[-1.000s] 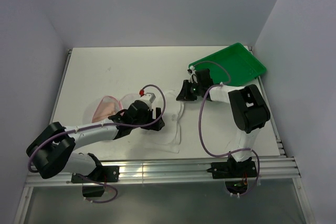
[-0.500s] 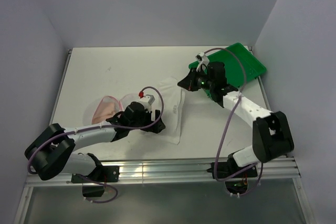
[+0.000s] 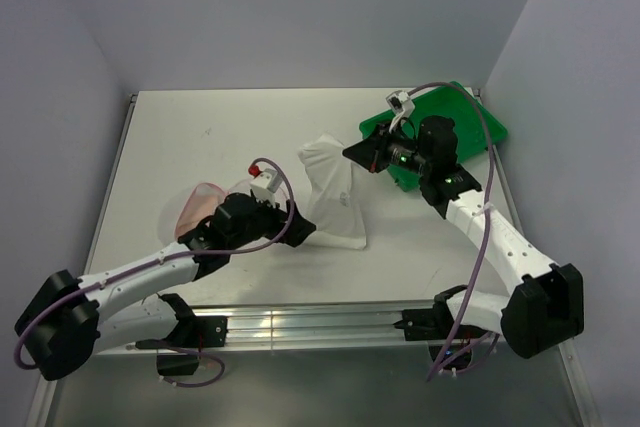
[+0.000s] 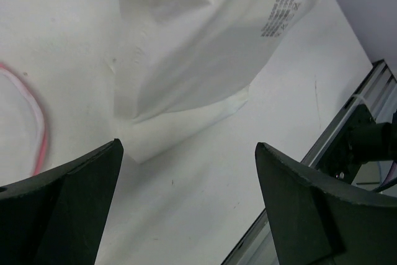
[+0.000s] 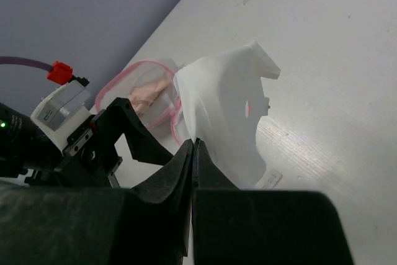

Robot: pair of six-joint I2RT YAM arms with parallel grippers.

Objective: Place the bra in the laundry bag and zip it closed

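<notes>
We saw the right jaws clamped on the white bag (image 3: 330, 192) mid-frame, its printed label (image 4: 282, 10) too small to read; the left jaws stood apart, empty.

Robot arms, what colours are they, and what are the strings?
The left arm and right arm are white tubes with chunky black joints. The strings are purple cables. The left hand and right hand are black, with two fingers each.
</notes>
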